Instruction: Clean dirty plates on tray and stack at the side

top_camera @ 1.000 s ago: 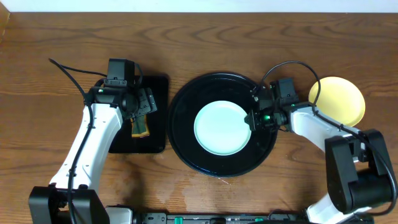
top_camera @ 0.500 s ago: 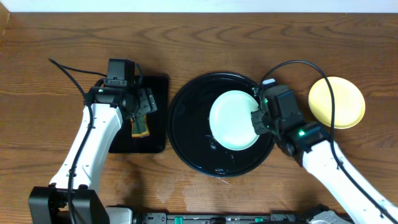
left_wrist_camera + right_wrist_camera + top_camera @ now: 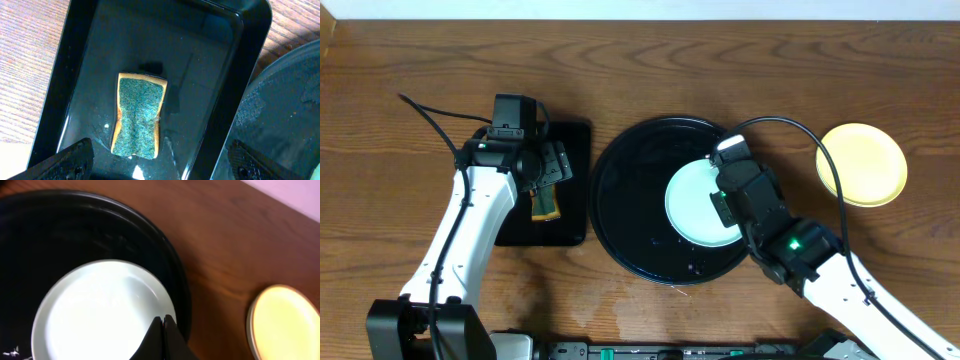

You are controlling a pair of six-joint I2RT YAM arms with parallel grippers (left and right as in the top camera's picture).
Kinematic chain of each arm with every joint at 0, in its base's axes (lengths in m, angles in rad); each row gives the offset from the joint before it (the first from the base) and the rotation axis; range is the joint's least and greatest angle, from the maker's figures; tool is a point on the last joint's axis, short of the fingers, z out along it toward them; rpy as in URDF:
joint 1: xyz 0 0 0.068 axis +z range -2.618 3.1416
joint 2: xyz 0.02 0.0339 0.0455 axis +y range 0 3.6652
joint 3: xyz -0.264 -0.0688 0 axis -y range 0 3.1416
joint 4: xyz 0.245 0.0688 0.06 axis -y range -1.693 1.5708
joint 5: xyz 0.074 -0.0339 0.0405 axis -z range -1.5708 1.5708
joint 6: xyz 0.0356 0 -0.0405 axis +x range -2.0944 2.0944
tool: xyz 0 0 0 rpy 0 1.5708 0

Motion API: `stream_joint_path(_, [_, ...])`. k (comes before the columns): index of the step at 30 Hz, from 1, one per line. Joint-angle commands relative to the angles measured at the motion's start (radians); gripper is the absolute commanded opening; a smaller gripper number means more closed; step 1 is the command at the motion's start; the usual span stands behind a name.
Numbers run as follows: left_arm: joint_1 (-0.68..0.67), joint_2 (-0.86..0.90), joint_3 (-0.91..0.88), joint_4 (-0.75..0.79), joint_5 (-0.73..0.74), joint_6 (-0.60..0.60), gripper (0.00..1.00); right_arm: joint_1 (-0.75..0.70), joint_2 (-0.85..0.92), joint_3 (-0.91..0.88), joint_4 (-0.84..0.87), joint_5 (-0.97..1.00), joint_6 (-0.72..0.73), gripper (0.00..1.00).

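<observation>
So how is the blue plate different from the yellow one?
The mint-blue plate is in the black tray; the yellow plate sits on the table. The right gripper is shut on nothing above the mint-blue plate; nothing touches the yellow plate. Both are small and round.

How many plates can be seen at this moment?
2. A mint plate is in the round black tray; a yellow plate sits on the table, far right. More may be hidden beneath.

Holds left gripper (image 3: pixel 161 162) spread wide, one finger far out to either side, pointed straight down. Holds right gripper (image 3: pixel 163 321) shut and empty above a mint plate (image 3: pixel 100 310), fingertips meeting just ahead of the wrist.
</observation>
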Motion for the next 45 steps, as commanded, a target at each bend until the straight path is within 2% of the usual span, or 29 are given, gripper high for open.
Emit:
stream_joint_path(1, [0.003, 0.000, 0.017, -0.003, 0.002, 0.002, 0.87, -0.079, 0.038, 0.019, -0.048, -0.113, 0.116, 0.06])
stream_joint_path(3, [0.003, 0.000, 0.017, -0.003, 0.003, 0.002, 0.87, -0.177, 0.097, 0.017, -0.070, -0.282, 0.125, 0.20])
stream_joint_path(5, [0.003, 0.000, 0.017, -0.003, 0.002, 0.002, 0.87, -0.258, 0.156, 0.017, -0.073, -0.398, 0.125, 0.28])
stream_joint_path(10, [0.003, 0.000, 0.017, -0.003, 0.003, 0.002, 0.87, -0.463, 0.315, 0.017, -0.039, -0.713, 0.100, 0.27])
stream_joint_path(14, [0.003, 0.000, 0.017, -0.003, 0.002, 0.002, 0.87, -0.550, 0.393, 0.017, -0.005, -0.908, 0.044, 0.29])
stream_joint_path(24, [0.003, 0.000, 0.017, -0.003, 0.002, 0.002, 0.87, -0.568, 0.534, 0.017, 0.011, -0.844, 0.045, 0.29])
stream_joint_path(25, [0.003, 0.000, 0.017, -0.003, 0.002, 0.002, 0.87, -0.568, 0.550, 0.017, 0.008, -0.834, 0.047, 0.26])
stream_joint_path(27, [0.003, 0.000, 0.017, -0.003, 0.003, 0.002, 0.87, -0.570, 0.559, 0.017, 0.007, -0.945, 0.030, 0.21])
stream_joint_path(30, [0.003, 0.000, 0.017, -0.003, 0.002, 0.002, 0.87, -0.569, 0.538, 0.018, 0.022, -1.106, -0.051, 0.27])
stream_joint_path(32, [0.003, 0.000, 0.017, -0.003, 0.003, 0.002, 0.87, -0.569, 0.506, 0.019, 0.027, -1.112, -0.053, 0.29])
stream_joint_path(35, [0.003, 0.000, 0.017, -0.003, 0.002, 0.002, 0.87, -0.570, 0.426, 0.019, 0.018, -1.015, -0.039, 0.29])
stream_joint_path(40, [0.003, 0.000, 0.017, -0.003, 0.002, 0.002, 0.87, -0.570, 0.317, 0.019, -0.010, -0.695, 0.074, 0.28])
stream_joint_path(45, [0.003, 0.000, 0.017, -0.003, 0.002, 0.002, 0.87, -0.567, 0.333, 0.018, -0.012, -0.659, 0.072, 0.29])
